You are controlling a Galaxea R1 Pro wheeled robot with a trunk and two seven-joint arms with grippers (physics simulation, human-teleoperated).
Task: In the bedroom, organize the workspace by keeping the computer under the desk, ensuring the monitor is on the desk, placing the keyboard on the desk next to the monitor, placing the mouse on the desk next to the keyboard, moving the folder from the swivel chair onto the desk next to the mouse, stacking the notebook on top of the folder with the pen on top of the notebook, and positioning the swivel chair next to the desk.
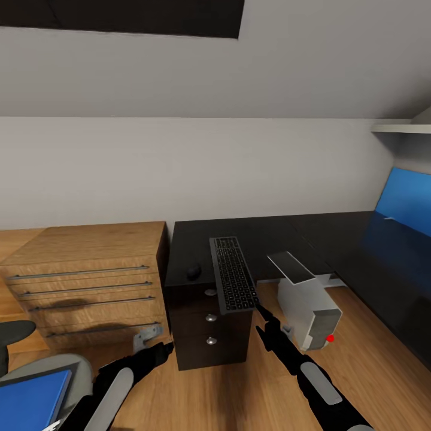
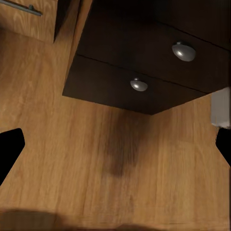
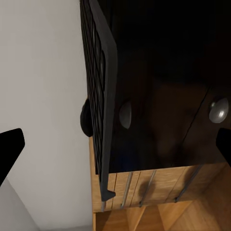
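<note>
The keyboard (image 1: pixel 234 274) is seen at frame centre on the black desk (image 1: pixel 269 236), its near end overhanging the edge. The right gripper (image 1: pixel 258 311) is spread open just below it; the left gripper (image 1: pixel 163 349) is also open, empty.

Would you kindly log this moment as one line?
slim grey keyboard: on glossy black desk | right tool: open at its near end | left tool: open
</note>
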